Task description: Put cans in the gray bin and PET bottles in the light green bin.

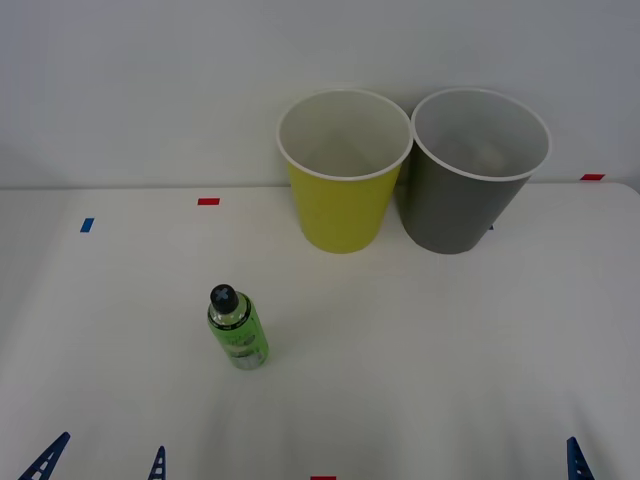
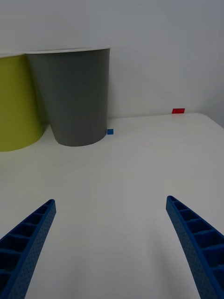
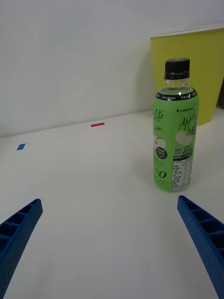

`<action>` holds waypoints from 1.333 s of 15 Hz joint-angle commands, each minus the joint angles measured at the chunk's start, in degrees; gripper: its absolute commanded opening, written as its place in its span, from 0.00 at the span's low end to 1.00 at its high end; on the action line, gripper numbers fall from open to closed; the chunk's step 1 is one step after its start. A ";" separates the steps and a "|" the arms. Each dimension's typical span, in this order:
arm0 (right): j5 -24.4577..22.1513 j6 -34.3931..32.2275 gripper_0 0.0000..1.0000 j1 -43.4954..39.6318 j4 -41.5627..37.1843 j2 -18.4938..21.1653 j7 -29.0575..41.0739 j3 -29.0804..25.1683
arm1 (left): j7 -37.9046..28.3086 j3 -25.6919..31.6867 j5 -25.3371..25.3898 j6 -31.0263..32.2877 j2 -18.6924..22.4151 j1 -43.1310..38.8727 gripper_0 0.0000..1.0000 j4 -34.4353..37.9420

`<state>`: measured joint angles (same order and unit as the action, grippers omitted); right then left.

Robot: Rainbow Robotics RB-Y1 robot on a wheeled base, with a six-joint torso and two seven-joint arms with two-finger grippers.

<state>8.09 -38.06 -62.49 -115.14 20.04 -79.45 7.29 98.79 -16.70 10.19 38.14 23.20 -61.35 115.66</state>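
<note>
White bench [image 1: 420, 340], bearing one PET bottle [image 1: 237, 329] upright on the robot's left half, well short of the bins; clear plastic, bright green label, black cap; standing free, untouched by either hand. From the left wrist view, same bottle [image 3: 176, 140] upright at the right, beyond the right finger's tip, light green bin [image 3: 196, 70] behind it.

At the far edge of the bench, against the pale wall: light green bin [image 1: 343, 170] and gray bin [image 1: 474, 170] side by side, rims nearly touching (whether touching, cannot tell); green one on the left, gray one on the right; both upright, white-rimmed, pale inside.

Left hand [image 1: 100, 463] low at the near edge, nearer than the bottle and apart from it; blue ribbed fingers [image 3: 18, 233] spread wide, nothing between them.

Right hand [image 2: 112, 247] low at the near right corner, well apart from the bottle; fingers [image 2: 196, 243] likewise wide apart, holding nothing; gray bin [image 2: 74, 93] ahead of it across bare bench.

Small red tape mark [image 1: 208, 201] and blue tape mark [image 1: 87, 225] on the far left of the bench.
</note>
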 commanded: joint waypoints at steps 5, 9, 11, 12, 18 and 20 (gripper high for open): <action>0.00 0.00 0.80 0.00 0.00 0.00 0.00 0.00 | -0.44 -0.09 0.18 1.76 4.83 5.01 1.00 -3.78; 0.00 0.00 0.80 0.00 0.00 0.00 0.00 0.00 | -1.05 -1.76 2.11 2.46 13.27 11.95 1.00 -6.94; 0.00 0.00 0.80 0.00 0.00 0.00 0.00 0.00 | -1.41 -4.57 4.92 3.25 17.31 16.79 1.00 -9.40; 0.00 0.00 0.80 0.00 0.00 0.00 0.00 0.00 | -1.32 -6.86 7.65 3.25 19.51 19.69 1.00 -10.20; 0.00 0.00 0.80 0.00 0.00 0.00 0.00 0.00 | -1.41 -15.64 11.95 3.16 24.08 32.43 1.00 -14.24; 0.00 0.00 0.80 0.00 0.00 0.00 0.00 0.00 | -1.41 -17.67 12.57 3.16 24.52 36.91 1.00 -15.82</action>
<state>8.09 -38.06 -62.49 -115.13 20.04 -79.45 7.30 97.39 -33.30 22.33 41.35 47.39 -26.23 100.61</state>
